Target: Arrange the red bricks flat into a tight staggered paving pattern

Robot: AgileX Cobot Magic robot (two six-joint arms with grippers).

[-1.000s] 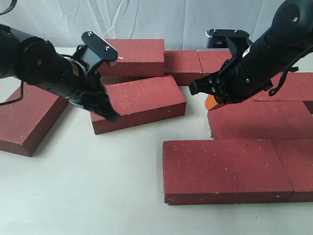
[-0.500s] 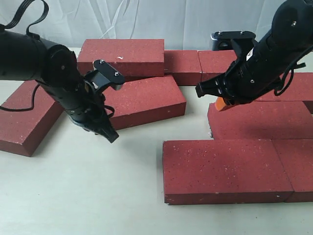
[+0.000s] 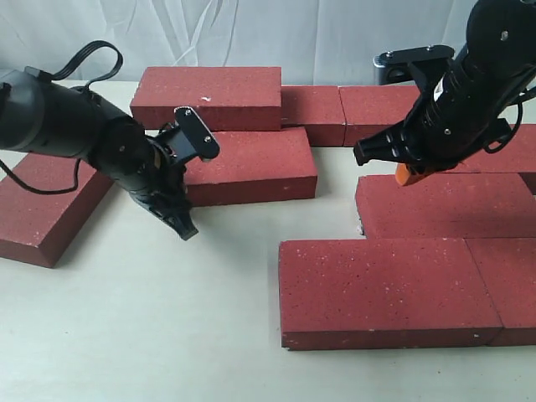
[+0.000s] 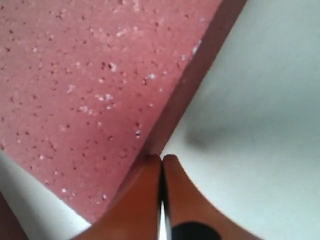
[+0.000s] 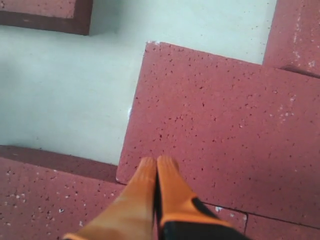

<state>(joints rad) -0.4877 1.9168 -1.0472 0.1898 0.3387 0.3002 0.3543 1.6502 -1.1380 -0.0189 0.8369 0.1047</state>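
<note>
Several red bricks lie flat on the table. One loose red brick (image 3: pixel 247 165) (image 4: pixel 90 90) lies in the middle, in front of a chipped one (image 3: pixel 209 96). My left gripper (image 3: pixel 186 230) (image 4: pixel 162 159) is shut and empty, its tips against that loose brick's near left corner. At the right, three bricks form a paved patch (image 3: pixel 385 289). Shut and empty too, my right gripper (image 3: pixel 406 174) (image 5: pixel 157 162) hangs over the near corner of the patch's rear brick (image 3: pixel 444 205) (image 5: pixel 215 125).
Another brick (image 3: pixel 50 205) lies askew at the far left, under the left arm. More bricks (image 3: pixel 314 113) line the back, near a white cloth backdrop. Bare table (image 3: pixel 167 318) stretches across the front left, and a gap of bare table (image 3: pixel 335 193) separates the loose brick from the patch.
My left gripper swung down to the loose brick's left end, and the brick turned from askew to nearly square with the back row. My right gripper drifted right.
</note>
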